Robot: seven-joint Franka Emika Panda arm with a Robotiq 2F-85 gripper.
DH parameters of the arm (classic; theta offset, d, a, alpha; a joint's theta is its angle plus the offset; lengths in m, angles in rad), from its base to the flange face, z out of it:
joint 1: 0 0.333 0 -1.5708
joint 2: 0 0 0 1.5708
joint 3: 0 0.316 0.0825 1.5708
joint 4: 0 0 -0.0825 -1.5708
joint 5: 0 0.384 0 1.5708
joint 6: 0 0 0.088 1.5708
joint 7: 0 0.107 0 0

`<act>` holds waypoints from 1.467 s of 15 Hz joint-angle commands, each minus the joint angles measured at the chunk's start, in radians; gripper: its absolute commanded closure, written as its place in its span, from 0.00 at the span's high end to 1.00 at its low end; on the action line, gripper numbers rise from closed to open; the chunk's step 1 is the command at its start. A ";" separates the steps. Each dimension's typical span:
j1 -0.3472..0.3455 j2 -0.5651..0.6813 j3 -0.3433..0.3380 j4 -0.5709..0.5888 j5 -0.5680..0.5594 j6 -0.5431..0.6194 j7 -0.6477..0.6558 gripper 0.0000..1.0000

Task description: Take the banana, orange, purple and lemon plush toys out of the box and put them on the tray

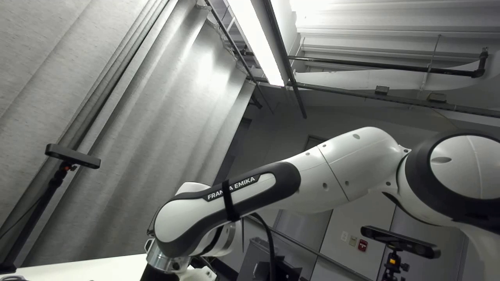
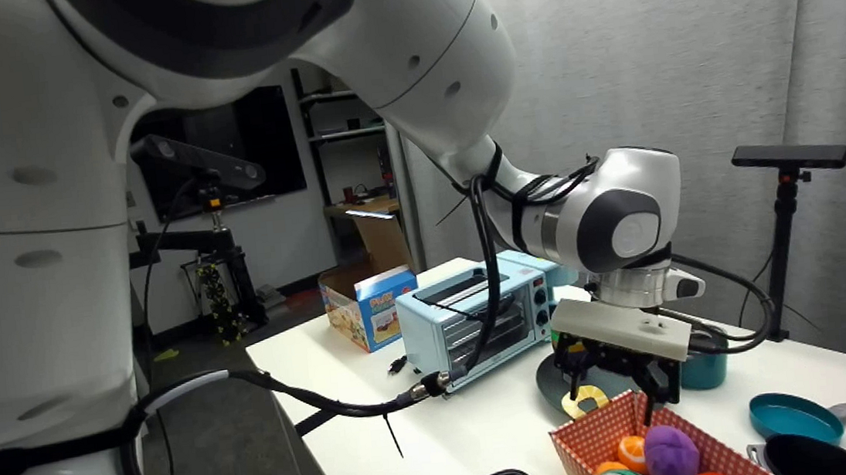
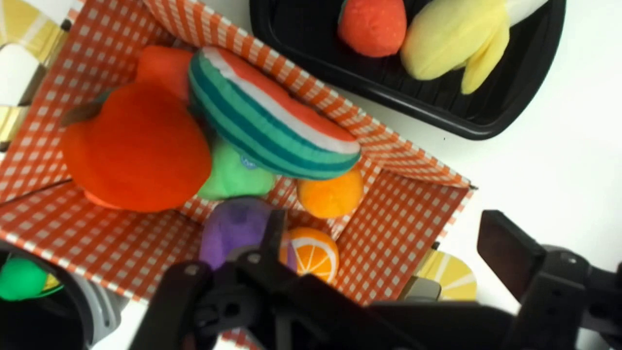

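The red checkered box (image 3: pixel 388 228) holds a purple toy (image 3: pixel 233 218), an orange with a slice pattern (image 3: pixel 316 255) and a plain orange ball (image 3: pixel 330 194). The box also shows in an exterior view (image 2: pixel 579 451). The black tray (image 3: pixel 403 97) lies beside the box, with the banana (image 3: pixel 447 39) and a red toy (image 3: pixel 374 26) on it. No lemon plush can be made out. My gripper (image 3: pixel 391 243) is open and empty over one end of the box; one finger overlaps the purple toy and orange, the other lies beyond the end wall. It also shows in an exterior view (image 2: pixel 613 398).
A watermelon toy (image 3: pixel 272 116), a red-orange toy (image 3: pixel 141 150) and a green toy (image 3: pixel 238 175) share the box. The box has a yellow slice-shaped handle (image 3: pixel 452 277). A toaster oven (image 2: pixel 477 317), a blue pan (image 2: pixel 790 419) and a black pot (image 2: pixel 809 456) stand on the table.
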 commanded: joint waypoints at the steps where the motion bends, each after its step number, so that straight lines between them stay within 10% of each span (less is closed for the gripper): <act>1: 0.000 0.070 0.010 0.081 -0.003 0.025 0.006 1.00; 22: -0.024 0.346 -0.022 0.298 -0.075 0.085 0.087 1.00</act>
